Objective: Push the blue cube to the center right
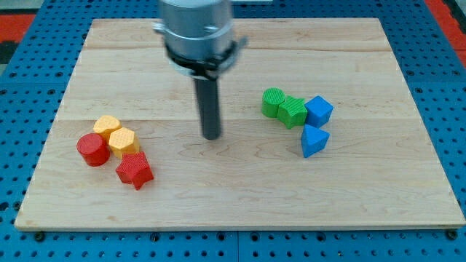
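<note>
The blue cube (319, 110) sits right of the board's middle, touching a green block (293, 111) on its left. A blue triangular block (314, 140) lies just below the cube. A second green block (274, 101), rounded, sits left of the first green one. My tip (211, 135) rests on the wooden board (240, 196) near its centre, well to the left of the blue cube and the green blocks, touching no block.
At the view's left sits a cluster: a yellow heart-shaped block, a yellow hexagonal block (107, 126) (123, 140), a red cylinder (92, 149) and a red star-shaped block (134, 170). A blue pegboard (22, 44) surrounds the board.
</note>
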Tool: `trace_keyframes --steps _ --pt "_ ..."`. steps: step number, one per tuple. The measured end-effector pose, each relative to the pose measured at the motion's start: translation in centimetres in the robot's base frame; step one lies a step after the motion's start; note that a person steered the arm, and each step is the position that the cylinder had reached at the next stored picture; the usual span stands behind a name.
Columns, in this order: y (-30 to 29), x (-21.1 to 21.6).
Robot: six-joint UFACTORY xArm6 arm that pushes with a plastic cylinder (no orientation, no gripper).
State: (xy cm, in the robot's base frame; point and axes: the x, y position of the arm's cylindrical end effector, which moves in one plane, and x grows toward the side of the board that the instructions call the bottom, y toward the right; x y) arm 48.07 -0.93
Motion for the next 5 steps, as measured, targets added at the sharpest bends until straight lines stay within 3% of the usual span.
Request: trace_keyframes --steps 1,3,5 --pt "5.7 0.6" --pt "12.7 -3.1" --pt "15.2 -4.3"
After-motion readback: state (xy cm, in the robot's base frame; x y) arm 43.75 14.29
